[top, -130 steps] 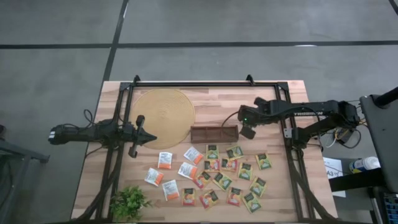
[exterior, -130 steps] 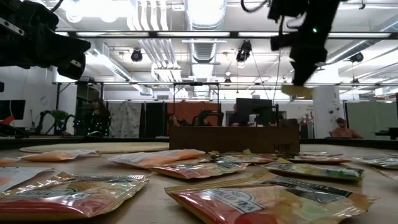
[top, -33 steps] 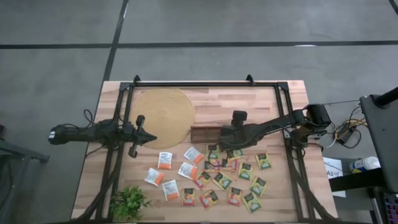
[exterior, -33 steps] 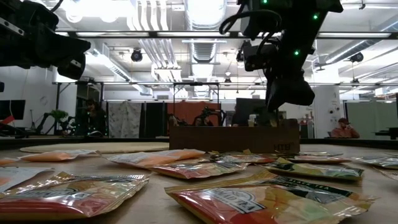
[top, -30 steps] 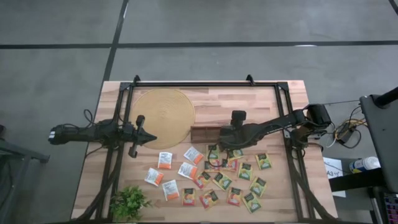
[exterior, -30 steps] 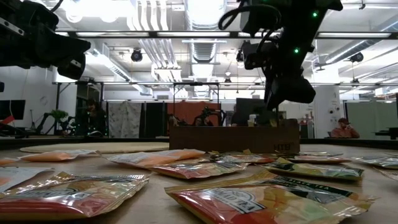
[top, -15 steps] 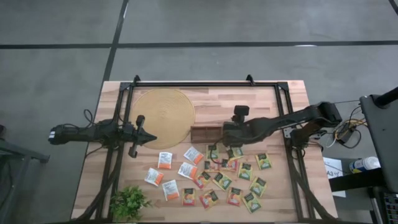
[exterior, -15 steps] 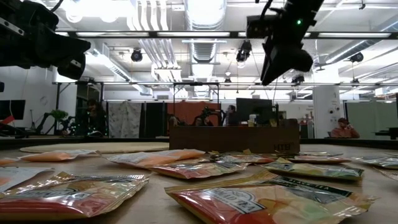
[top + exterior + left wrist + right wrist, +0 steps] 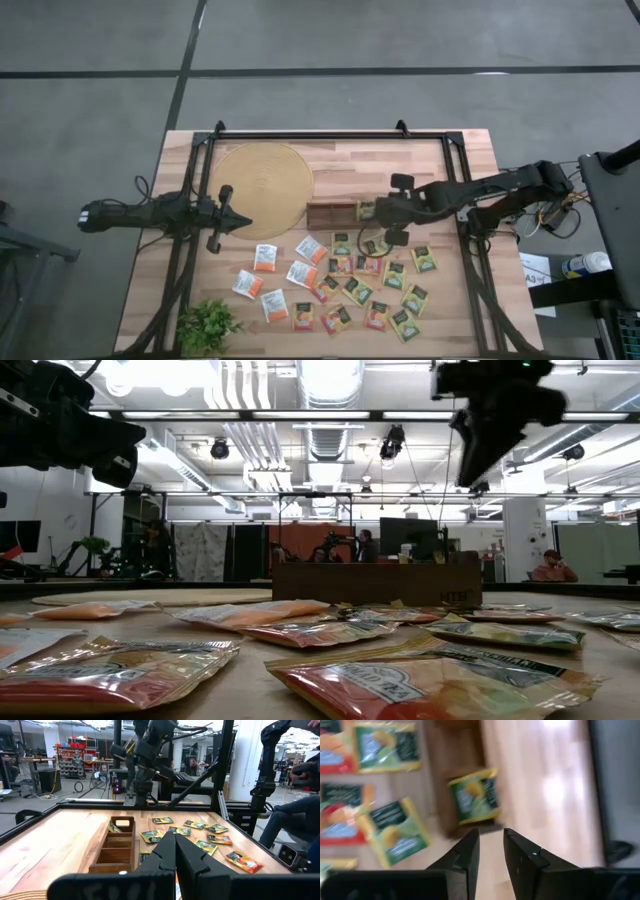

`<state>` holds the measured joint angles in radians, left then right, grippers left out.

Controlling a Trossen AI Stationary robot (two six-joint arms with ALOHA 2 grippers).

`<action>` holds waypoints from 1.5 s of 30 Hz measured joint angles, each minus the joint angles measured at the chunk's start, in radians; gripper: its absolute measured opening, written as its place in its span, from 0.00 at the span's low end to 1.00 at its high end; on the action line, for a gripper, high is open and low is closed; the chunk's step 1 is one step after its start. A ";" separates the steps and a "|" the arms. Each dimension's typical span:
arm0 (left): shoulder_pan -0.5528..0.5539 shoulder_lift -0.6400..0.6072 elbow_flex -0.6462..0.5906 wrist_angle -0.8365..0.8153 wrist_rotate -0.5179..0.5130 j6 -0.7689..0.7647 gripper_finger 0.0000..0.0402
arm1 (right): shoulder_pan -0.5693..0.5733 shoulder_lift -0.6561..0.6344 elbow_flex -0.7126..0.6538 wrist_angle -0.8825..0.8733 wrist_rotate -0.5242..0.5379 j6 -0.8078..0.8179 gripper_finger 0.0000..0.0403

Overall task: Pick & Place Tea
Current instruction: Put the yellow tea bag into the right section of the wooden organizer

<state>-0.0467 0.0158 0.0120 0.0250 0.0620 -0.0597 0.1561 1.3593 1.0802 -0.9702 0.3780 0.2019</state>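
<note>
From my station I start at the near edge of the table [image 9: 400, 160], where the small leafy plant [image 9: 208, 325] sits at the near left corner. Just beyond it the tea sachets [image 9: 350, 285] lie scattered flat across the near half of the wood, white-and-orange ones toward the left, green-yellow and orange-red ones crowded toward the right; in the low view they fill the foreground [image 9: 430, 685].

Behind the sachets I see the wooden compartment tray [image 9: 343, 213] lying lengthwise near the middle of the table. One green-yellow sachet [image 9: 473, 795] rests in its right end compartment, tilted against the wall; my left wrist camera shows it too, poking up from the far cell [image 9: 114, 827].

My right gripper [image 9: 381, 226] hangs in the air just beside that right end of the tray, above the nearest sachets. Through its own camera the two fingers [image 9: 462, 855] stand a narrow gap apart, and I see nothing between them. In the low view it sits high, well clear of the tray [image 9: 495, 420].

My left gripper [image 9: 240, 222] waits off to the left, over the edge of the round woven mat [image 9: 262, 187], its fingers [image 9: 165, 857] pressed together and empty.

Farther back, the mat lies on the left rear part of the table. Beyond the table, a seated person's leg [image 9: 290, 817] shows in the left wrist picture.
</note>
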 joint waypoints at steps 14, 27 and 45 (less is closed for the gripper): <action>0.001 0.000 0.000 0.000 0.000 0.000 0.00 | 0.128 -0.119 -0.244 0.004 -0.308 0.095 0.27; 0.001 0.000 0.000 0.000 0.000 0.000 0.00 | 0.198 -0.129 -0.319 0.009 -0.386 0.134 0.39; 0.000 0.000 0.000 0.000 0.000 0.000 0.00 | 0.197 -0.096 -0.465 0.128 -0.402 0.151 0.40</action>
<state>-0.0471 0.0158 0.0120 0.0246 0.0620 -0.0597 0.3534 1.2630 0.6156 -0.8417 -0.0238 0.3532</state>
